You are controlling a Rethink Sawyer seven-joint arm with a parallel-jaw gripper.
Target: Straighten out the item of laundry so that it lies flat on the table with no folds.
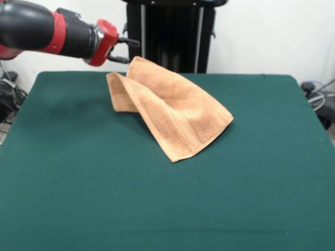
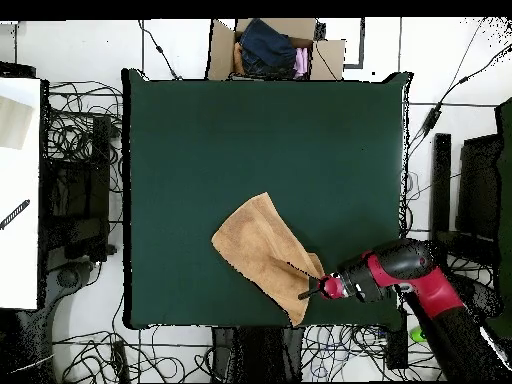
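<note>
Nearest us in the front view, bare green table (image 1: 157, 209). Then the towel (image 1: 172, 112), centre of the table and a shade toward twelve o'clock, lying creased: one hemmed corner flat at five o'clock, a folded flap bunched at ten. Its far corner lifts off the felt, up at eleven o'clock, where the gripper (image 1: 128, 50) comes in sideways from nine, its black fingers open beside that raised corner. Behind, the red-and-black arm (image 1: 47, 31).

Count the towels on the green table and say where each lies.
1: the towel lies folded on the table, its raised corner at the gripper. None other shows.
</note>
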